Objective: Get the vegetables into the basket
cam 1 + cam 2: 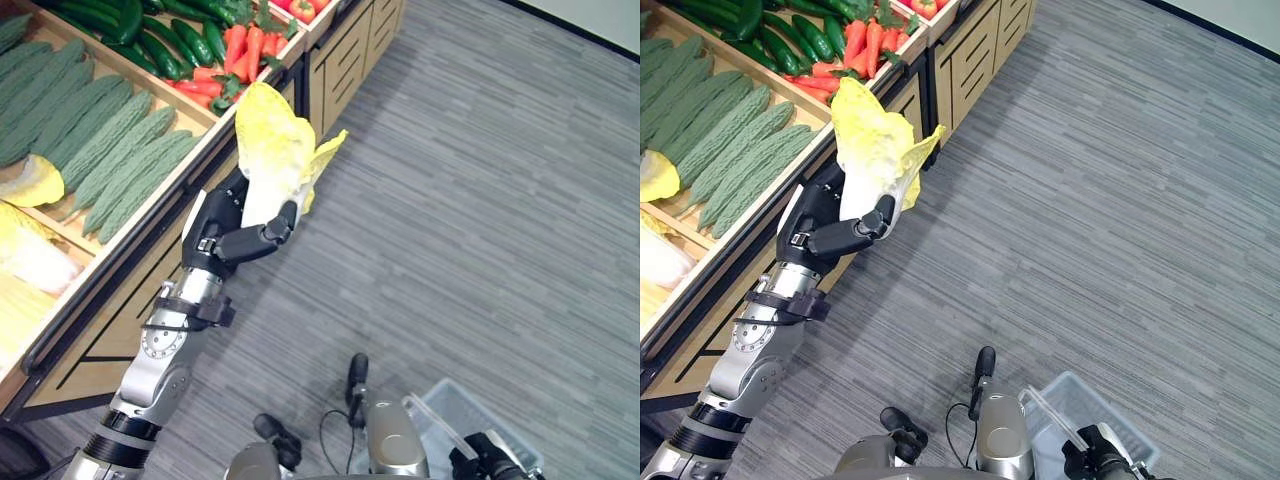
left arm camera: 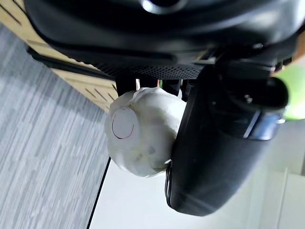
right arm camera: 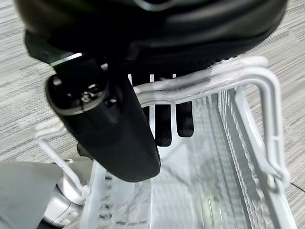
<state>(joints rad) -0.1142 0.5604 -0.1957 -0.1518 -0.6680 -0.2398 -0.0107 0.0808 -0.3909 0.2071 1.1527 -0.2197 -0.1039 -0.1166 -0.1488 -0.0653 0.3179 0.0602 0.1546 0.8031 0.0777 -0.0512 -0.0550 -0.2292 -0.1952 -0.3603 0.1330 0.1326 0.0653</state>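
Left eye view: the left hand (image 1: 232, 228), raised beside the wooden produce stand (image 1: 150, 290), has fingers and thumb curled round the white base of a yellow-leaved cabbage (image 1: 272, 150), which stands upright above the grey striped floor (image 1: 480, 200), level with the stand's front edge. In the stand's compartments lie bitter gourds (image 1: 110, 150), dark green cucumbers (image 1: 170, 40), red-orange carrots (image 1: 235, 60) and, at the near end, further pale cabbages (image 1: 25, 255). At the lower edge the clear plastic basket (image 1: 455, 405) is seen, with the right hand (image 1: 490, 455) at its handle. Right eye view: the same arrangement, the cabbage (image 1: 872, 140) gripped in the left hand (image 1: 825, 225) and held well apart from the basket (image 1: 1070, 400), which sits low beside the robot. Left wrist view: the thumb (image 2: 214, 157) of the left hand presses against the rounded white stem end of the cabbage (image 2: 140, 129), with the stand's front panel (image 2: 71, 71) and the floor beyond. Right wrist view: the right hand's fingers (image 3: 164, 124) are hooked over the white handle (image 3: 205, 78) of the basket (image 3: 248, 157), the thumb (image 3: 109, 129) closing on the near side; the basket's mesh walls and bottom show beneath.
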